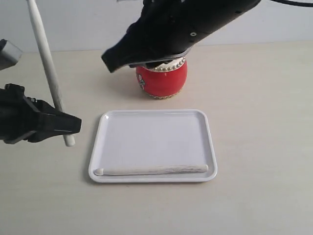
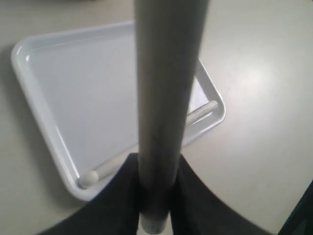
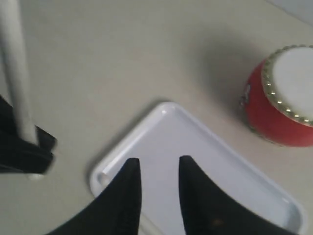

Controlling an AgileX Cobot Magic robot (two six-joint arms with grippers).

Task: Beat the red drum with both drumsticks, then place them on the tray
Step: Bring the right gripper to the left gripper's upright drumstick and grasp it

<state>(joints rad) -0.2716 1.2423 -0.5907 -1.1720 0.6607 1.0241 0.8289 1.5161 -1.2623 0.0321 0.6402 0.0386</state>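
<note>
Drumsticks are split up right now. First drumstick (image 1: 151, 170) lies flat inside the tray (image 1: 146, 139), right along its near edge, with the rounded tip at the near left corner. Second drumstick (image 1: 47, 66) stands nearly upright, leaning a bit. It's clamped near its lower end in the left hand (image 1: 66, 123), just off the tray's left edge over the tabletop (image 1: 259, 147). Red drum (image 1: 164, 81) sits upright just beyond the tray's far edge. Right hand (image 1: 113, 59) hovers over the tray, fingers apart with nothing between them.
</note>
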